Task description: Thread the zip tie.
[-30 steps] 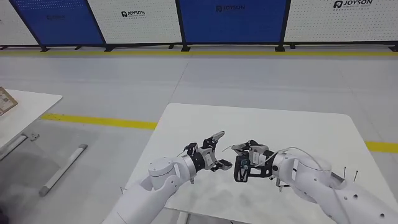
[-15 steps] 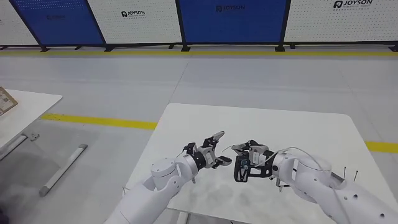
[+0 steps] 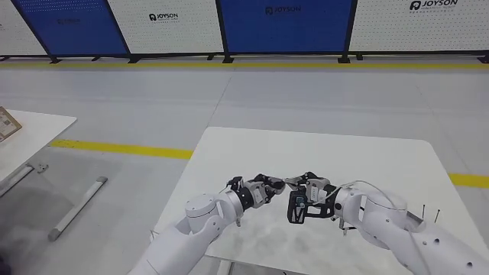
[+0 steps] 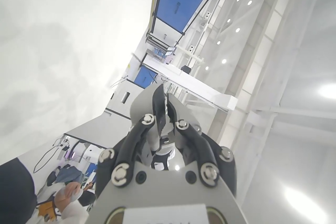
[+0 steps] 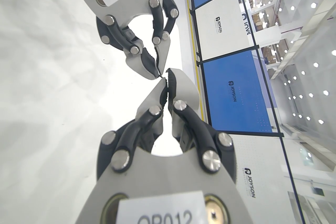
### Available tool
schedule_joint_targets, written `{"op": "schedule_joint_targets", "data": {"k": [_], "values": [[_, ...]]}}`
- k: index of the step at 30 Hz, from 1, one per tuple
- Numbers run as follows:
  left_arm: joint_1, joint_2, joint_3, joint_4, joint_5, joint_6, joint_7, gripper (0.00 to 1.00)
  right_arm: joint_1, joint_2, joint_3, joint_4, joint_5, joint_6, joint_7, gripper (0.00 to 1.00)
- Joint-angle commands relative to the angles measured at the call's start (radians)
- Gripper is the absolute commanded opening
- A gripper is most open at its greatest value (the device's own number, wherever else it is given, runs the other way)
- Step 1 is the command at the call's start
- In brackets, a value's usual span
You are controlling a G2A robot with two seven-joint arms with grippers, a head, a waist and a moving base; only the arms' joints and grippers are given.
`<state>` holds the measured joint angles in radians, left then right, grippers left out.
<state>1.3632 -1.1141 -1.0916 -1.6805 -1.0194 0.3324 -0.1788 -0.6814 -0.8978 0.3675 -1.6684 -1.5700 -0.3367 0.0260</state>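
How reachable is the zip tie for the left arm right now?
Likely yes: the left gripper meets the right gripper tip to tip, and the zip tie is a dark sliver between them.

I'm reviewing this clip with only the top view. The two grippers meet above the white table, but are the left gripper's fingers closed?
Observer: Yes. The right wrist view shows the left gripper shut, fingertips together.
Operator: And the other one?
Observer: The right gripper is shut too, its tips nearly meeting the left's.
Operator: Anything held?
Observer: A thin dark sliver sticks out at the left gripper's tips, too small to identify.
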Motion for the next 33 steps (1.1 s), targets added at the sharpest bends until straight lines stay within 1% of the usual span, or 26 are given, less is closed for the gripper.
{"op": "schedule_joint_targets", "data": {"k": [1,5,7,11,14,15,19,21,23,25,26,27,28,29,33], "values": [[-0.004,-0.002,0.005,0.002,-0.001,0.002,0.004,0.22,0.0,0.0,0.0,0.0,0.0,0.0,0.0,0.0],[-0.007,-0.004,0.007,0.005,-0.003,0.008,0.005,0.33,0.0,0.0,0.0,0.0,0.0,0.0,0.0,0.0],[-0.003,-0.004,0.002,0.003,-0.008,0.005,0.001,0.36,0.0,0.0,0.0,0.0,0.0,0.0,0.0,0.0],[0.002,-0.004,-0.006,0.0,-0.013,0.004,-0.002,0.33,0.0,0.0,0.0,0.0,0.0,0.0,0.0,0.0],[-0.002,-0.005,-0.006,0.004,-0.018,0.005,0.003,0.27,0.0,0.0,0.0,0.0,0.0,0.0,0.0,0.0],[-0.003,-0.006,-0.005,0.005,-0.021,0.004,0.003,0.27,0.0,0.0,0.0,0.0,0.0,0.0,0.0,0.0],[-0.008,-0.008,-0.004,0.009,-0.027,0.006,0.003,0.2,0.0,0.0,0.0,0.0,0.0,0.0,0.0,0.0],[-0.014,-0.01,-0.002,0.013,-0.031,0.008,0.004,0.21,0.0,0.0,0.0,0.0,0.0,0.0,0.0,0.0],[-0.017,-0.012,0.0,0.017,-0.038,0.008,0.005,0.25,0.0,0.0,0.0,0.0,0.0,0.0,0.0,0.0],[-0.022,-0.013,0.003,0.02,-0.04,0.008,0.006,0.2,0.0,0.0,0.0,0.0,0.0,0.0,0.0,0.0],[-0.023,-0.014,0.004,0.022,-0.042,0.008,0.007,0.19,0.0,0.0,0.0,0.0,0.0,0.0,0.0,0.0],[-0.026,-0.014,0.006,0.025,-0.043,0.008,0.008,0.15,0.0,0.0,0.0,0.0,0.0,0.0,0.0,0.0],[-0.028,-0.015,0.008,0.027,-0.043,0.008,0.009,0.09,0.0,0.0,0.0,0.0,0.0,0.0,0.0,0.0],[-0.029,-0.015,0.009,0.028,-0.043,0.008,0.01,0.0,0.0,0.0,0.0,0.0,0.0,0.0,0.0,0.0],[-0.031,-0.016,0.011,0.032,-0.043,0.008,0.009,0.0,0.0,0.0,0.0,0.0,0.0,0.0,0.0,0.0]]}}
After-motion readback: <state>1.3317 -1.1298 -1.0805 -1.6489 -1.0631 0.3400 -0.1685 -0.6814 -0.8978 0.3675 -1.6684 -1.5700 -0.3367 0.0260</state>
